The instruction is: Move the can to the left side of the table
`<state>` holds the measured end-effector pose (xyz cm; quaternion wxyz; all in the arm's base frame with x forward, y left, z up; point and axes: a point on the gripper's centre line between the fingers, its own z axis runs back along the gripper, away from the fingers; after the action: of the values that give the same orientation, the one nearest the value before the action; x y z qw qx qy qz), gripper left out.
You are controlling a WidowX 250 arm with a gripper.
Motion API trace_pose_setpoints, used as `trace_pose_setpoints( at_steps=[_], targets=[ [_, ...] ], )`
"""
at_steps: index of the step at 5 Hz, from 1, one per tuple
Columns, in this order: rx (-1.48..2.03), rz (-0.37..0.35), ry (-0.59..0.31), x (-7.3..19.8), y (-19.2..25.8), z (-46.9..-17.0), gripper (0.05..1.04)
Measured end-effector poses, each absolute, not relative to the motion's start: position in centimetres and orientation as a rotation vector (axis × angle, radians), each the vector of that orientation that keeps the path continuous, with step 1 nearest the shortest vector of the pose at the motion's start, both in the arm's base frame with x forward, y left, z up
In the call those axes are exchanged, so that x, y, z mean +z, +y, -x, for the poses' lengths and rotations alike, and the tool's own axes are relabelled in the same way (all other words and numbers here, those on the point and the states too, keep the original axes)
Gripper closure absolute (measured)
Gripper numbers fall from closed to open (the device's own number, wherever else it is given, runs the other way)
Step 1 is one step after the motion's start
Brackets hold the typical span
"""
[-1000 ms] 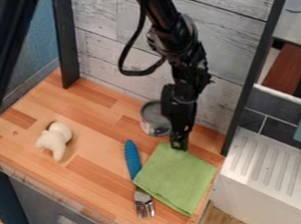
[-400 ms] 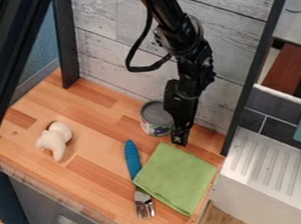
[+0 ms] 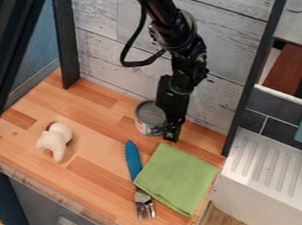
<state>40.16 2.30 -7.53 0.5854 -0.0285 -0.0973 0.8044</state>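
Observation:
The can (image 3: 150, 118) stands upright toward the back of the wooden table (image 3: 100, 117), near the grey plank wall. Right up against the can's right side hangs the black gripper (image 3: 170, 138), low over the table and just behind the green cloth. It partly covers the can's right edge. Whether its fingers are apart cannot be made out.
A green folded cloth (image 3: 177, 180) lies at the front right, beside a fork with a blue handle (image 3: 133, 158). A white plush toy (image 3: 55, 140) lies on the left part of the table. Dark posts rise at the left and right edges.
The gripper first went a little back and to the right, then came left. The can has shifted slightly to the left with it.

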Motion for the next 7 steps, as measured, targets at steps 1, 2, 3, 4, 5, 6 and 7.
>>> trace_pose_setpoints(
  at_steps=[1, 2, 3, 4, 5, 6, 7],
  targets=[
    [1.940, 0.025, -0.261, -8.0, 5.3, -39.2, 0.085],
    [1.973, -0.017, -0.277, -8.4, 6.8, -38.2, 0.084],
    [1.990, -0.053, -0.305, -8.0, 7.9, -37.4, 0.084],
    [2.041, -0.088, -0.354, -7.2, 10.4, -36.8, 0.084],
    [2.080, -0.126, -0.370, -6.9, 12.3, -36.2, 0.084],
    [2.158, -0.149, -0.395, -6.2, 14.9, -36.0, 0.084],
    [2.224, -0.184, -0.398, -6.4, 16.5, -35.5, 0.084]
  ],
)
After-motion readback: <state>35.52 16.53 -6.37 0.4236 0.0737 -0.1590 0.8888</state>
